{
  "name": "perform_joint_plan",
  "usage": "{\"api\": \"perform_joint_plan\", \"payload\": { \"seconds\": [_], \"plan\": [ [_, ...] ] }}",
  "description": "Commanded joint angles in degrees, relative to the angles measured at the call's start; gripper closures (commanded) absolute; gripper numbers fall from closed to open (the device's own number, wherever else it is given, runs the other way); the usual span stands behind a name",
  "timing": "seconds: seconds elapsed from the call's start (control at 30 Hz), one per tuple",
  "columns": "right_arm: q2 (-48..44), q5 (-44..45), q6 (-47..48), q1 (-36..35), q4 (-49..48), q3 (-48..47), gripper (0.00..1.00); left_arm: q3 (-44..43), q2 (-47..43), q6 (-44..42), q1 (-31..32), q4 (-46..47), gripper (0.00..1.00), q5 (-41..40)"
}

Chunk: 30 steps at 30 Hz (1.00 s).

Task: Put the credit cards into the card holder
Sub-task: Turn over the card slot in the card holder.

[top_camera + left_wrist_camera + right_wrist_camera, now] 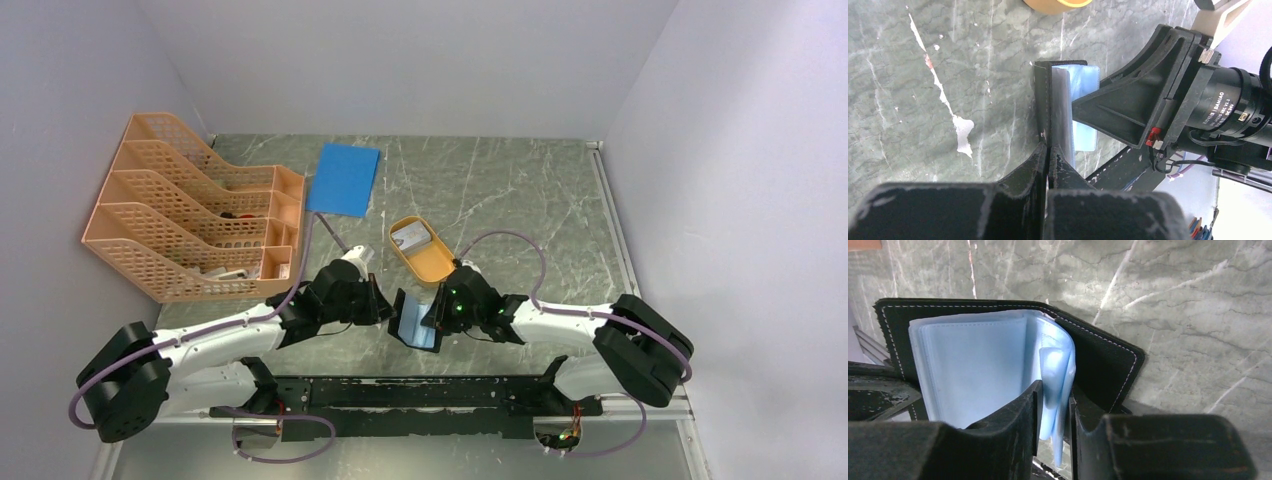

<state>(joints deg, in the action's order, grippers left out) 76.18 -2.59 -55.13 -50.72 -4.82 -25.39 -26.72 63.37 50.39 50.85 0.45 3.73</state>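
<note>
Black stitched leather-like covers and a sheaf of shiny bluish-clear plastic pockets (973, 362) make up the card holder (413, 322). It sits low in the middle of the top view, propped open on edge between the two arms.

It looks light and floppy. The covers bend at the spine and the pockets are thin, slick film that bulges and slides, so a pinch on a single leaf could slip. The stiffer cover edge is probably the safest hold, with a few leaves peeled aside to expose a slot.

The left gripper (1049, 150) has its fingers pressed together on the edge of the black cover. The right gripper (1054, 407) comes in from the other side, its fingers drawn in close on a few pocket leaves, which fill the gap between them.

The credit cards (408, 236) lie in the orange dish (436, 266) just above the holder in the top view. They are pale, thin and rigid, probably hard to lift flat and easier to take by an edge.

Further to the upper left lie a blue sheet (343, 178) and a peach file rack (190, 215), all on the green-grey marbled table (520, 190).
</note>
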Motion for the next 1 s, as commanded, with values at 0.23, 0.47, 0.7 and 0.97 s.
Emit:
{"api": "perform_joint_plan", "payload": {
  "seconds": [0.23, 0.47, 0.7, 0.97],
  "plan": [
    [-3.98, -0.63, -0.54, 0.95, -3.21, 3.81, 0.47, 0.27, -3.16, -0.55, 0.23, -3.75, 0.95, -3.64],
    [-3.95, -5.13, -2.17, 1.04, -9.98, 4.71, 0.37, 0.35, -2.15, -0.12, 0.22, -2.7, 0.95, -3.43],
    [-0.87, -5.05, -1.74, 0.97, -9.39, 2.36, 0.32, 0.43, -2.61, 0.06, 0.28, -2.68, 0.95, -3.52],
    [-0.07, -3.74, -1.72, 0.97, -7.9, 1.32, 0.29, 0.87, -2.2, 0.32, 0.2, -2.47, 0.95, -3.19]
  ]
}}
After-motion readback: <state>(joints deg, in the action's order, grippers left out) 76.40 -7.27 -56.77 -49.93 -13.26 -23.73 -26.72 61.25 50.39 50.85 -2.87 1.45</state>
